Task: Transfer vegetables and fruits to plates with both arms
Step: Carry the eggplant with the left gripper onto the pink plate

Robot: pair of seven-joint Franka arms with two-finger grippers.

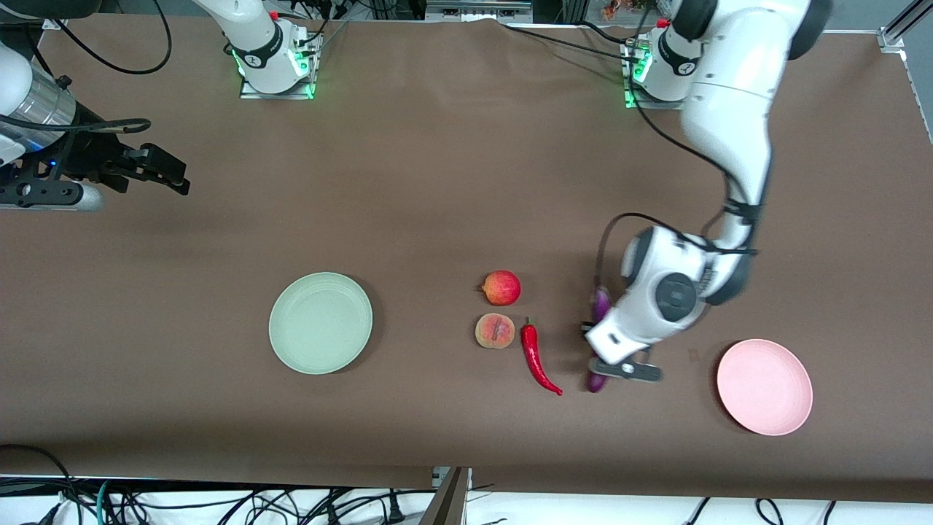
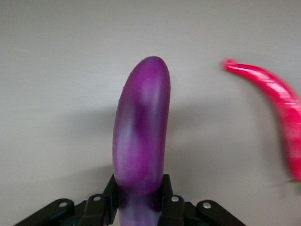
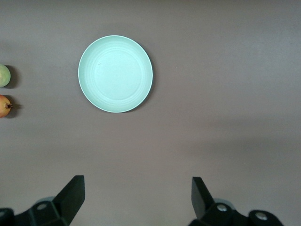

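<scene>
Left wrist view: left gripper (image 2: 140, 203) jaws pinch the glossy, slender purple eggplant (image 2: 141, 136) beside the curved red chili (image 2: 277, 101); right gripper (image 3: 137, 197) waits, jaws wide, empty.

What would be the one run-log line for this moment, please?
left gripper: shut on eggplant, above table | right gripper: open, waiting above table | green plate, pink plate: bare

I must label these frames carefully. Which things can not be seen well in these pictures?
- Eggplant middle: front view, hidden under the left arm's wrist.
- Left gripper: left wrist view, shut on the eggplant, cut off by the edge.
- Chili: left wrist view, blurred, stem end cut off.
- Peach and pomegranate: right wrist view, cut by the edge.
</scene>
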